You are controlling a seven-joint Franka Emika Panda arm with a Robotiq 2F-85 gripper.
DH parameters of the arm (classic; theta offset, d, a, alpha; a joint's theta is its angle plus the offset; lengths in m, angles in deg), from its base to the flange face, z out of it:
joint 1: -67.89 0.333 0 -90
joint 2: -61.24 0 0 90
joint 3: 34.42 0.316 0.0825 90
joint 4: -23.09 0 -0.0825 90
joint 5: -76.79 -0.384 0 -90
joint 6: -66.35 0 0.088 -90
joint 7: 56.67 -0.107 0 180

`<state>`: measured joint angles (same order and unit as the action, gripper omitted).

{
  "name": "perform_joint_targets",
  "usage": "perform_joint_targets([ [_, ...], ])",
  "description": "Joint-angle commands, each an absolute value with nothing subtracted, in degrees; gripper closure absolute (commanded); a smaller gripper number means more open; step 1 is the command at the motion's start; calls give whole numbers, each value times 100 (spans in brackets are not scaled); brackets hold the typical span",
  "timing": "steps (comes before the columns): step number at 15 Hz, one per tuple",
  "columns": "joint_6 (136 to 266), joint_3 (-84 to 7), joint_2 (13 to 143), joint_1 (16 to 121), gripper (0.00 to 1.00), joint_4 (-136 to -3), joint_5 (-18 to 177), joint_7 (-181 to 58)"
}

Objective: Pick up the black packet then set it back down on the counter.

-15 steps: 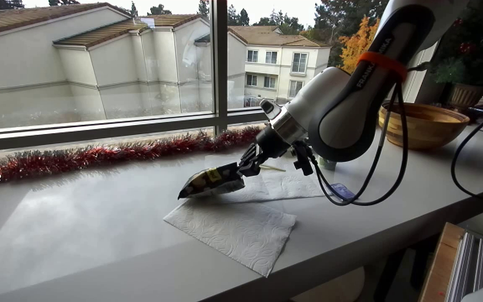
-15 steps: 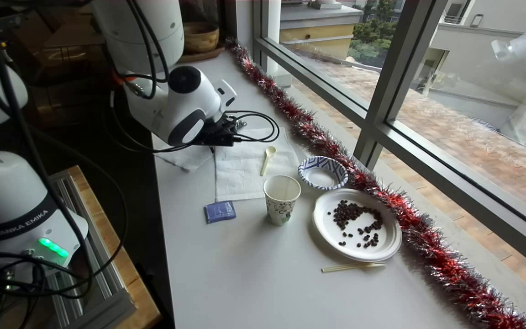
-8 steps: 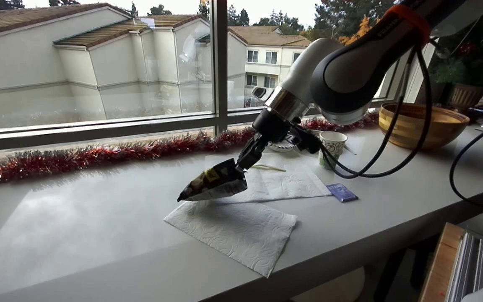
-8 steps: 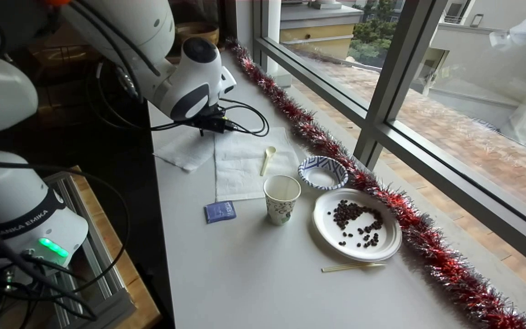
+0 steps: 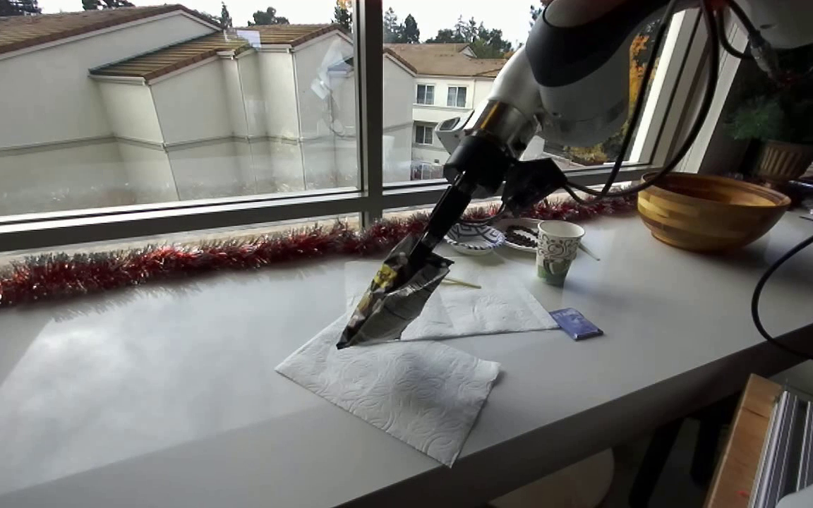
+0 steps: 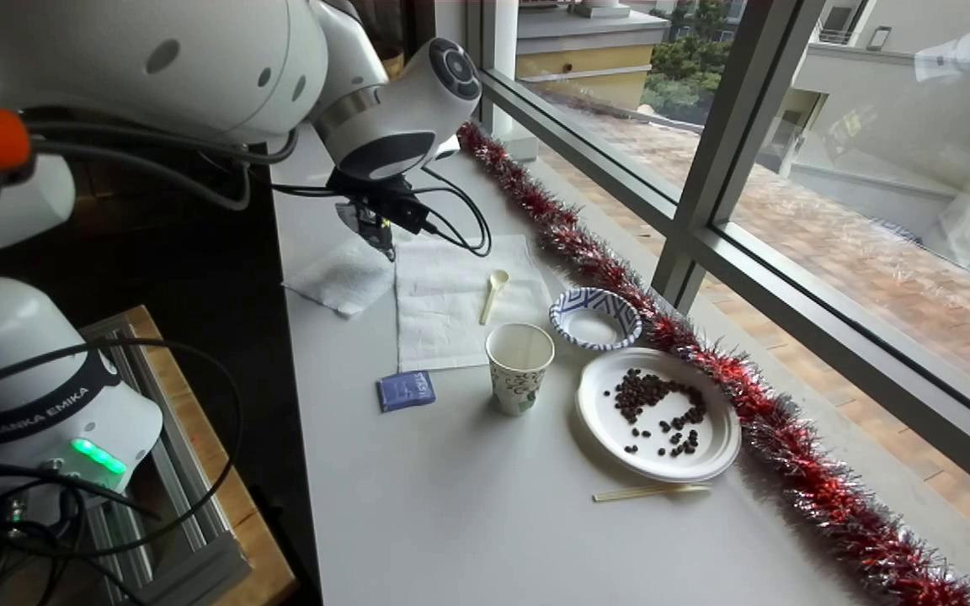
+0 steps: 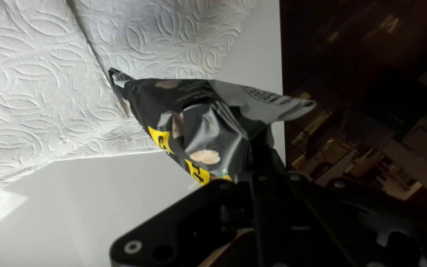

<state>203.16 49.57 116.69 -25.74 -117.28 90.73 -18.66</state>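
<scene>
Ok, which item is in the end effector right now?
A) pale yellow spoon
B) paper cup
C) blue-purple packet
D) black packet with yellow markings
D: an exterior view shows the black packet pinched at the tips of the end effector, while the paper cup, pale yellow spoon and blue-purple packet all rest clear of it.

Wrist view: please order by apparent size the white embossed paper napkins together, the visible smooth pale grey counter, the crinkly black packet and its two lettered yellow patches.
1. White paper napkins
2. Pale grey counter, visible part
3. Black packet
4. Yellow patches: these two look alike, unranked
</scene>
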Motion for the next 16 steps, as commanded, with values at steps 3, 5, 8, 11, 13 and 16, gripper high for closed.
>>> perform_joint_targets([
  [3,18331,4948,12162,-2436,97,-10662,7871,-1429],
  [5,17770,4871,12186,-2335,97,-10384,7471,-1411],
  [8,17305,4668,12157,-2173,98,-10059,6789,-1585],
  [11,17139,4439,12055,-2010,98,-9848,6226,-1530],
  [13,17570,4341,11874,-1975,98,-9895,5996,-1442],
  [16,18510,4346,11673,-1959,98,-10007,6113,-955],
])
